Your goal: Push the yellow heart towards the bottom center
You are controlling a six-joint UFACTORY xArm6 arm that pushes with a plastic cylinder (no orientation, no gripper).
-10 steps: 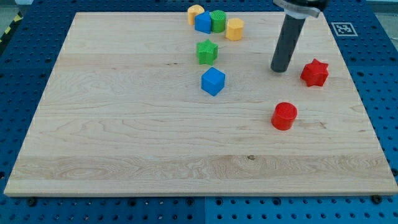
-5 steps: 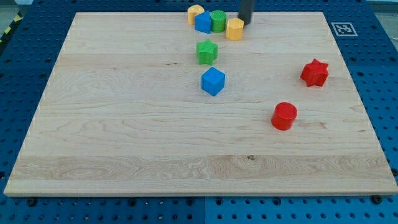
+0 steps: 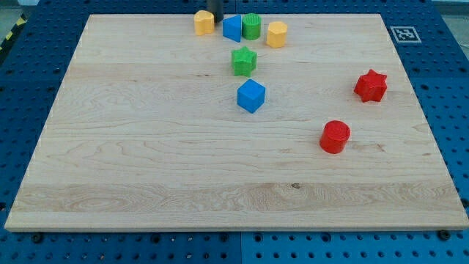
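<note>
The yellow heart (image 3: pixel 204 22) lies near the board's top edge, left of centre. My tip (image 3: pixel 215 20) is at the top edge, right beside the heart on its right, between it and a blue block (image 3: pixel 232 28). Only the rod's lowest part shows. A green cylinder (image 3: pixel 251 26) and a yellow hexagonal block (image 3: pixel 276 34) continue the row to the right.
A green star (image 3: pixel 244 61) and a blue cube (image 3: pixel 250 95) lie below the top row. A red star (image 3: pixel 371 86) and a red cylinder (image 3: pixel 335 136) lie at the view's right. The wooden board (image 3: pixel 146 169) rests on a blue pegboard.
My tip swept from the right, near the red star, to the top edge and leftward. The yellow heart moved left, away from the blue block, which shifted slightly.
</note>
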